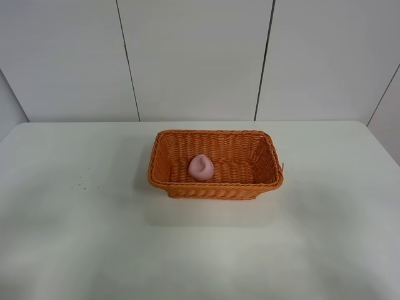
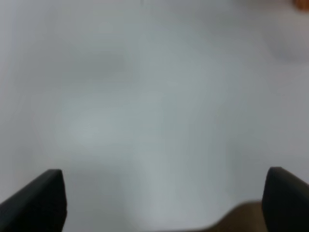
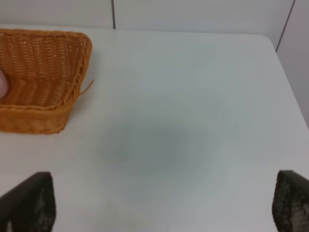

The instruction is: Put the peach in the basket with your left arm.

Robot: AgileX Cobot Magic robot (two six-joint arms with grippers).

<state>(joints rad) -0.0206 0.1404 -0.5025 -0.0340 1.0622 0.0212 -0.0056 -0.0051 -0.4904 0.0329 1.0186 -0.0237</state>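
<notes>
The pale pink peach point(image 1: 201, 167) lies inside the orange wicker basket point(image 1: 269, 153), near its front wall, left of the middle. The basket stands on the white table point(image 1: 75, 237) at mid-depth. Neither arm shows in the exterior high view. In the left wrist view my left gripper point(image 2: 164, 200) is open and empty over blurred bare table, its two black fingertips point(image 2: 41, 200) far apart. In the right wrist view my right gripper point(image 3: 164, 208) is open and empty, with the basket point(image 3: 72, 58) off to one side and a sliver of the peach point(image 3: 2, 86) at the frame edge.
White wall panels point(image 1: 194, 56) rise behind the table's far edge. A few tiny dark specks point(image 1: 80, 182) mark the tabletop left of the basket.
</notes>
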